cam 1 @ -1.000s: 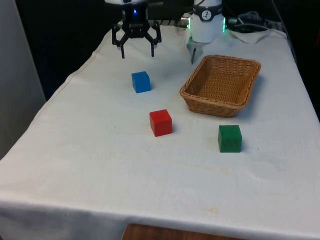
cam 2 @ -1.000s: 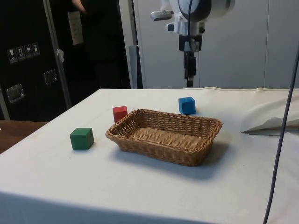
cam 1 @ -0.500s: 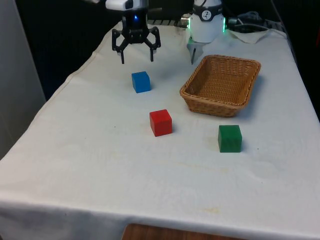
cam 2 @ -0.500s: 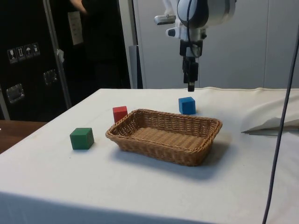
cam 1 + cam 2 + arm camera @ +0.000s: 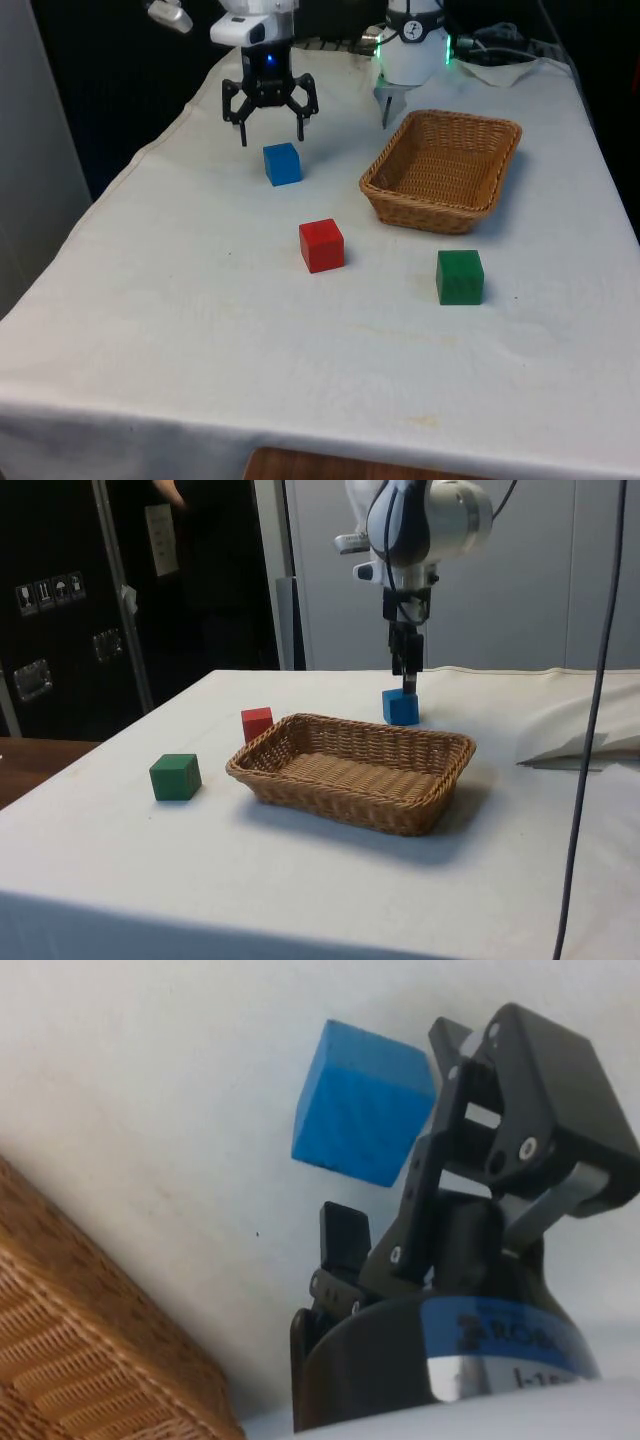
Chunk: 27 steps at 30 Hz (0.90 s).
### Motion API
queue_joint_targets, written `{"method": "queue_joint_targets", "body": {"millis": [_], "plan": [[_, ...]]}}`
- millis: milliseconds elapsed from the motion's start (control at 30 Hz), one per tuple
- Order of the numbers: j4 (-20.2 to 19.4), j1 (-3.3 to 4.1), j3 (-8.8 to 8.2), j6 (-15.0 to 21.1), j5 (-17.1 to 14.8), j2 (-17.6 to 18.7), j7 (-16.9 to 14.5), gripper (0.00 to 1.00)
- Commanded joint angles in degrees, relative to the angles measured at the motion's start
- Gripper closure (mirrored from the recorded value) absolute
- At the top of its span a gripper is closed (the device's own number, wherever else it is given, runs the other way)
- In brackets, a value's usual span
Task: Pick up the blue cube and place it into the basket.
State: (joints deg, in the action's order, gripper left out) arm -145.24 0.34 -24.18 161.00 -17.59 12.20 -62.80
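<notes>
Starting nearest the front camera, the green cube (image 5: pixel 460 277) and red cube (image 5: pixel 321 245) sit on the white cloth (image 5: pixel 200 330), clear of the action. Farther back, the blue cube (image 5: pixel 282 163) rests on the cloth, toward the front view's left of the wicker basket (image 5: pixel 497 185). Just above and slightly beyond it hangs the gripper (image 5: pixel 270 128), fingers spread and empty. The cube lies almost straight below, so the coming move looks like a short descent.
</notes>
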Motion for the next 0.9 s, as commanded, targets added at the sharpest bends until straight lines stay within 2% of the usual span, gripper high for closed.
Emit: {"method": "queue_joint_targets", "body": {"millis": [0,33,67,267,300,333,533,567,600,833,867], "plan": [[0.11,-0.63,1.38,0.63,-2.29,-0.11,-1.72,0.00],[0.17,0.00,0.11,0.00,-0.34,0.46,-0.23,0.00],[0.29,-0.69,1.49,0.69,-2.52,0.29,-2.01,0.00],[1.32,-0.86,2.18,1.15,-3.84,2.92,-2.86,0.00],[1.43,0.00,0.74,0.34,-1.83,3.55,-1.26,0.00],[1.43,-0.86,2.29,1.20,-3.84,3.21,-2.86,0.00],[2.35,-0.92,2.41,1.72,-3.95,5.16,-2.64,0.00],[2.41,0.00,1.15,1.09,-2.41,5.79,-1.38,0.00],[2.41,-0.86,2.35,1.72,-3.90,5.33,-2.52,0.00],[2.86,-0.34,1.83,1.49,-3.15,6.19,-1.78,0.00],[2.69,0.00,1.20,1.09,-2.41,6.19,-1.38,0.00]]}}
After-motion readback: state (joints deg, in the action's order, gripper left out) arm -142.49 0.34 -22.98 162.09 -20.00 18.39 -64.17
